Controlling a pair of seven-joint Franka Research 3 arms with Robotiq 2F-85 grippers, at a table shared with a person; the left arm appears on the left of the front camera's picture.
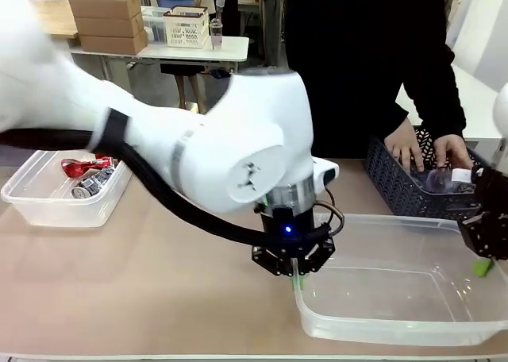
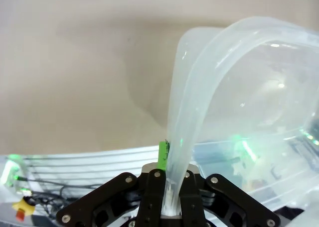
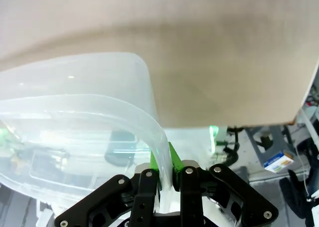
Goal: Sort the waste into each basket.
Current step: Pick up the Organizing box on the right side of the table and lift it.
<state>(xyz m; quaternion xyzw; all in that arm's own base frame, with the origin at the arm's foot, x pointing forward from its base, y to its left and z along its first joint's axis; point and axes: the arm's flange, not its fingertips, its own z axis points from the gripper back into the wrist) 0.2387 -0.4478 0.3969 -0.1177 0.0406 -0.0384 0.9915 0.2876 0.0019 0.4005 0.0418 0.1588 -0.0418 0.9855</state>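
Observation:
A small clear basket (image 1: 48, 207) stands at the left of the table with a red can (image 1: 79, 167) and a silver can (image 1: 92, 183) inside. A large clear tub (image 1: 397, 318) lies at centre right. My left gripper (image 1: 295, 279) is shut on its left rim. The wrist view shows that left gripper (image 2: 169, 162) pinching the curved rim (image 2: 199, 82). At the tub's right side my right gripper (image 1: 482, 267) is shut on the rim too, and that right gripper (image 3: 164, 162) clamps the rim (image 3: 124, 117) between green pads. A clear bottle (image 1: 440, 179) lies in a dark crate.
The dark mesh crate (image 1: 389, 183) sits behind the tub at the right, with a person's two hands (image 1: 406, 149) reaching into it. My left arm spans the table's middle. Bare tabletop (image 1: 159, 298) lies between the small basket and the tub.

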